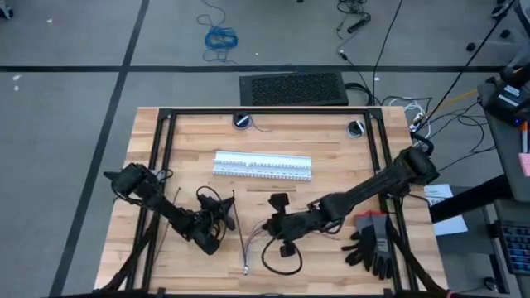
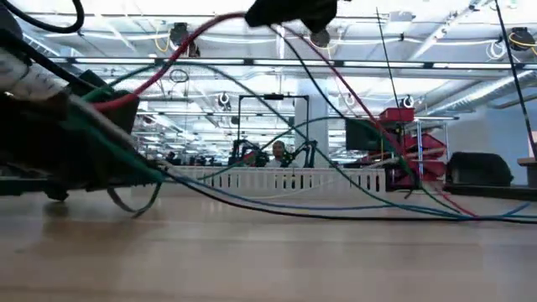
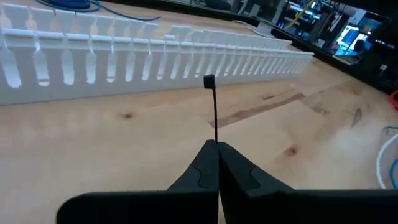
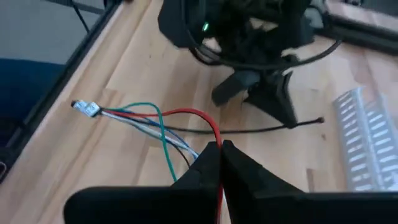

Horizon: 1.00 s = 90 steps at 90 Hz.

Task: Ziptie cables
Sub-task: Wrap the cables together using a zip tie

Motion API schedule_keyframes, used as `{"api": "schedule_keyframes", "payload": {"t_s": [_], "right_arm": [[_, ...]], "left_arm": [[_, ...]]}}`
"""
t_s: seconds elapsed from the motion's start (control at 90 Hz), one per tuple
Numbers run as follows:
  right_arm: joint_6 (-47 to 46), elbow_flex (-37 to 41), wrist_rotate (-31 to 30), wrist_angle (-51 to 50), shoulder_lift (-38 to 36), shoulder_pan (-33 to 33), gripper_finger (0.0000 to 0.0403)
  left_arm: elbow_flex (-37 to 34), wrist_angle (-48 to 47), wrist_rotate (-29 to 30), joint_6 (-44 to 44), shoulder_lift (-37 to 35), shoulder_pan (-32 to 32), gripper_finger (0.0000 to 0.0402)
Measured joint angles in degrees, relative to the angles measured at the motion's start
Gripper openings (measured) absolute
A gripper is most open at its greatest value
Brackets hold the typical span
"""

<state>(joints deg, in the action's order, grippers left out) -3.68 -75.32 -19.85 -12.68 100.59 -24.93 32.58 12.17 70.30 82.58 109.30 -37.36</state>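
Closest to your front edge, relative to the white slotted plastic strips lying across the middle of the light wooden table: the bundle of thin wires with a tiny pale end plug sits on the near side of those strips, plug end toward the front edge. In the right wrist view you can see red, green, blue and white strands fanning out from the plug.

Your right gripper is low over the table on the near side of the strips, fingers pressed together on the wire bundle; the red strand runs right up between the fingertips.

Your left gripper is just beside it, also on the near side of the strips, fingers pinched together on a long thin dark plastic ziptie. The ziptie sticks straight out from the fingertips toward the strips, its small square head out at the far end. From overhead that same ziptie lies nearly straight, between the two grippers.

A pair of dark grey work gloves with a red cuff lies on the near right corner of the table, well apart from the strips.

Farther back, past the table, a blue coiled cable lies on the grey floor.
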Motion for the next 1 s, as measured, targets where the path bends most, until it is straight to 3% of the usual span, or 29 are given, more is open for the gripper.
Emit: {"api": "schedule_keyframes", "payload": {"t_s": [0.256,0.511,0.689,0.8,0.922,1.0], "right_arm": [[-4.6,0.0,-6.2,-8.7,-4.1,-3.5,0.0000],[-8.1,-0.1,-16.2,-13.6,-8.0,-9.0,0.0000],[-10.5,-0.1,-16.6,-16.3,-10.0,-10.2,0.0000],[-11.8,-0.1,-19.9,-20.4,-11.6,-11.0,0.0000],[-17.5,-0.1,-20.8,-28.2,-14.8,-11.3,0.0000],[-19.5,0.2,-21.1,-27.8,-15.0,-10.2,0.0000]], "left_arm": [[0.0,-0.6,-2.7,-3.0,0.0,0.3,0.0000],[0.0,-0.7,-2.8,-2.9,0.0,0.3,0.0000],[0.0,-0.7,-3.9,-4.1,0.0,0.4,0.0000],[0.0,-0.9,-5.1,-5.5,0.0,0.9,0.0000],[0.0,-1.2,-6.5,-5.8,0.0,1.1,0.0000],[0.1,-1.3,-6.6,-5.7,0.0,1.1,0.0000]]}}
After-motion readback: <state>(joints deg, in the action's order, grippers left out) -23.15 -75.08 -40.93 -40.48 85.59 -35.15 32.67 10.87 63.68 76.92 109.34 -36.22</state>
